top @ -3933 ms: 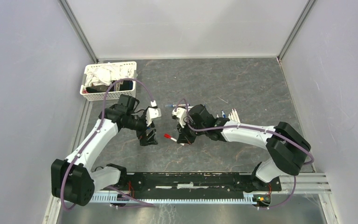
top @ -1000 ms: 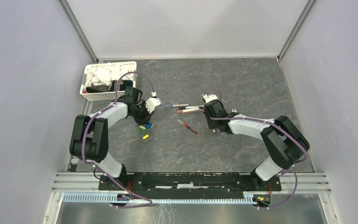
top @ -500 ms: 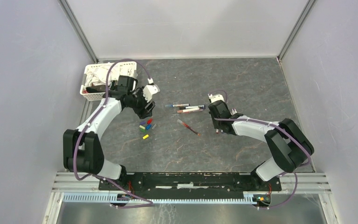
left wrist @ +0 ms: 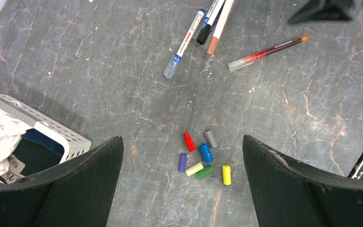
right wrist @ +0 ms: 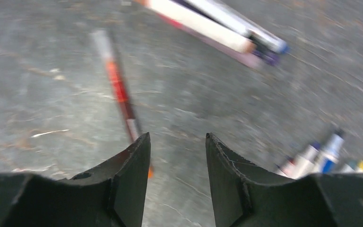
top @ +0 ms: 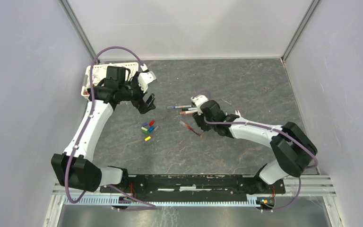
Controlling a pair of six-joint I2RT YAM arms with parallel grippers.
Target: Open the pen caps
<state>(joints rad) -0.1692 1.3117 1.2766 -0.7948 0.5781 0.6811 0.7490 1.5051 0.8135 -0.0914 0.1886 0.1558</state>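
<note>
1. At the far left stands the white perforated plastic basket [left wrist: 52,130] of cloths, which we leave alone.
2. Just right of it, the left gripper [top: 147,103] hangs above the grey marbled table [top: 246,85]. Its fingers are spread wide and hold nothing.
3. Nearer than that gripper, seven small coloured plastic pen caps [left wrist: 201,158] lie loose in a tight cluster, well apart from any pen. We judge them light, hard and smooth, so they are likely to skitter if nudged.
4. Further right, a few thin white-barrelled pens [top: 186,109] lie side by side, touching. A slim red-inked pen [top: 191,129] lies alone just near of them.
5. The right gripper [right wrist: 176,139] hovers low beside the red pen. Its fingers are parted by a narrow gap and empty, and the pen lies outside them, not between them.
6. Rightmost, further coloured-tipped pens [right wrist: 331,144] lie by the right arm; blur hides whether they are capped.
7. We expect every pen to be light, stiff and round, so it will roll easily. We would pinch the barrel at mid-length with one gripper, take the short cap squarely with the other, and pull straight along the pen.
</note>
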